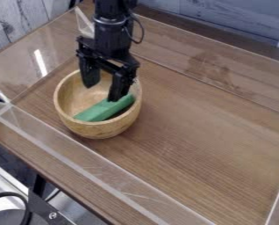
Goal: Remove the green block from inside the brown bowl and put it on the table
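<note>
Inside one brown bowl (pixel 96 119) on the table (pixel 212 132), one green block (pixel 105 109) lying, pincer (pixel 104 85) above, fingers apart, holding nothing.

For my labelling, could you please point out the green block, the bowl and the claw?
Green block (pixel 107 109): camera view, middle of its top face.
Bowl (pixel 93 129): camera view, near outer wall.
Claw (pixel 105 79): camera view, midway between its open fingertips.

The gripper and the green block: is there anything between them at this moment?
Nothing. In the camera view, the open gripper hangs above the green block, which lies in the brown bowl; only air separates them.
</note>
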Robot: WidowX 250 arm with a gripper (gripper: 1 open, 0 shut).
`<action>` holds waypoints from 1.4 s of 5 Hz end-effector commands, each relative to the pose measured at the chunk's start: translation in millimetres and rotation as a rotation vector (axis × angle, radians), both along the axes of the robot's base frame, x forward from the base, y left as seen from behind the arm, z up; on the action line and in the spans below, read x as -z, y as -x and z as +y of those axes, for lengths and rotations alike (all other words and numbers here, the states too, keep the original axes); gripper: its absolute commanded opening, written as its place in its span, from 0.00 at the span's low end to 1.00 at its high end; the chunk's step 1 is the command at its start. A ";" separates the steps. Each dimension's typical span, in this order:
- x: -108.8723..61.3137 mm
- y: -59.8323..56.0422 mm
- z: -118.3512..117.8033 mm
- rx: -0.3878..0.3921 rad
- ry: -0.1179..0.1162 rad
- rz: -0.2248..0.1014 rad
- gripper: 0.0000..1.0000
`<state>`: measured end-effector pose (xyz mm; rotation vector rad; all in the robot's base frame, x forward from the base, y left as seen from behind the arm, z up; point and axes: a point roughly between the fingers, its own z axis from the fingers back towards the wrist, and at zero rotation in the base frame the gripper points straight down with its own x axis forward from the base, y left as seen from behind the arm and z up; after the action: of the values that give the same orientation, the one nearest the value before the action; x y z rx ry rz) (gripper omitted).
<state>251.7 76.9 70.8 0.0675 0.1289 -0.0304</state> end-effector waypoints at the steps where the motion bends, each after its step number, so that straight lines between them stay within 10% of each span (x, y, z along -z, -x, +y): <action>1: -14.4 -10.9 5.6 0.038 -0.018 -0.049 1.00; 6: -10.3 -15.6 10.3 0.136 -0.062 -0.099 1.00; 7: 1.9 -12.1 11.1 0.116 -0.026 -0.070 1.00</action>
<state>259.1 85.0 60.6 0.0897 0.0876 -0.1465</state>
